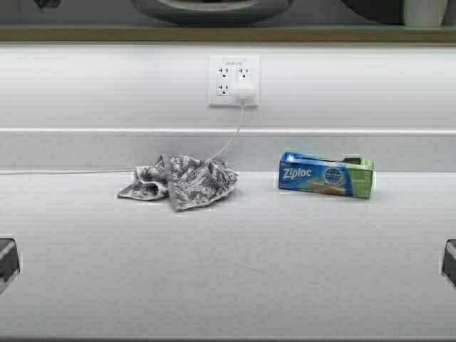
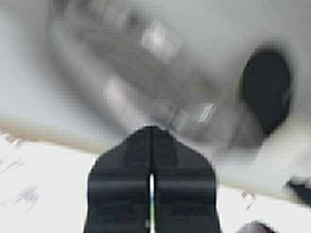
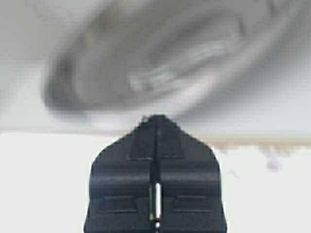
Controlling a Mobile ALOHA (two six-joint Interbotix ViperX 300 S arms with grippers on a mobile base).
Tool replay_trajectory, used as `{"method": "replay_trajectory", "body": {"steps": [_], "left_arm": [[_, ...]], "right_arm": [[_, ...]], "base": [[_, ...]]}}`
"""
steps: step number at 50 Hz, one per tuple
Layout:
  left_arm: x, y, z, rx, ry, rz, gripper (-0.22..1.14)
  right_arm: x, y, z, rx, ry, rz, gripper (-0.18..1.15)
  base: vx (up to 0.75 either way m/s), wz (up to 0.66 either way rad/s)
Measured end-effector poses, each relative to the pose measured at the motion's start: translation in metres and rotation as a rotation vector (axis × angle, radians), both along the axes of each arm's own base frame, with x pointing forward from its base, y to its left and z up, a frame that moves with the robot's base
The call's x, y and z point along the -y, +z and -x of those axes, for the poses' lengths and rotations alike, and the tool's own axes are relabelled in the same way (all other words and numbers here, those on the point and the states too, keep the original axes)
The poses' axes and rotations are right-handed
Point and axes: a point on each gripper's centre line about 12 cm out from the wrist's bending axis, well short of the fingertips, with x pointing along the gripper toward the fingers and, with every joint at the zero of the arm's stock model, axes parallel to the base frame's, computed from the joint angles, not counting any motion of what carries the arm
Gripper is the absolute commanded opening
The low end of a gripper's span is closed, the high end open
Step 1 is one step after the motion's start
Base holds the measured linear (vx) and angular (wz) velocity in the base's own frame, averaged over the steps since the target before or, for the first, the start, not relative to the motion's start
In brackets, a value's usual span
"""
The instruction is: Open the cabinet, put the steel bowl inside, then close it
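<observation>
The steel bowl (image 1: 212, 8) sits on the cabinet's bottom shelf (image 1: 107, 33) at the top edge of the high view, with only its lower part showing. The cabinet doors are out of view. My left gripper (image 2: 151, 130) is shut and empty, its tips back from the blurred bowl (image 2: 146, 73), off to its left. My right gripper (image 3: 157, 118) is also shut and empty, away from the bowl (image 3: 160, 63). Neither touches it. In the high view only dark arm parts show at the left edge (image 1: 6, 260) and the right edge (image 1: 450, 260).
A black pot (image 1: 374, 8) and a white cup (image 1: 426, 11) stand right of the bowl in the cabinet. On the white counter lie a grey patterned towel (image 1: 182, 182) and a blue Ziploc box (image 1: 325, 175). A charger hangs from the wall outlet (image 1: 234, 80).
</observation>
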Motion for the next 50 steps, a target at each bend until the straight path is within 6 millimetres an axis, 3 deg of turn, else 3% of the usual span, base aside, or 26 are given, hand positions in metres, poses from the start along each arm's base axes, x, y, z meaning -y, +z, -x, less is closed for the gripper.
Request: {"method": "replay_trajectory", "body": {"steps": [9, 17, 25, 31, 39, 44, 50], "left_arm": [[-0.019, -0.029, 0.035, -0.104, -0.013, -0.173, 0.04], [-0.029, -0.031, 0.055, -0.091, -0.025, -0.203, 0.04], [-0.030, -0.030, 0.060, -0.095, -0.042, -0.237, 0.04], [-0.036, -0.031, 0.057, -0.121, -0.019, -0.262, 0.04], [-0.043, -0.033, 0.057, -0.123, -0.006, -0.320, 0.04], [-0.045, -0.028, 0.057, -0.098, -0.018, -0.415, 0.04], [-0.058, -0.011, 0.048, -0.082, 0.024, -0.539, 0.04]], "right_arm": [[0.006, -0.037, 0.022, -0.099, 0.012, 0.099, 0.07], [0.005, -0.047, 0.031, -0.123, 0.033, 0.120, 0.07], [-0.003, -0.036, 0.037, -0.104, 0.065, 0.125, 0.07], [-0.004, -0.021, 0.031, -0.073, 0.064, 0.177, 0.07], [-0.003, -0.017, 0.032, -0.044, 0.078, 0.236, 0.07], [0.010, -0.009, 0.027, -0.015, 0.041, 0.243, 0.07], [0.043, 0.002, 0.015, 0.031, -0.059, 0.284, 0.07]], "base": [[-0.13, -0.08], [-0.21, -0.10], [-0.23, -0.09], [-0.27, -0.01], [-0.29, 0.05], [-0.24, 0.04], [-0.22, 0.09]]}}
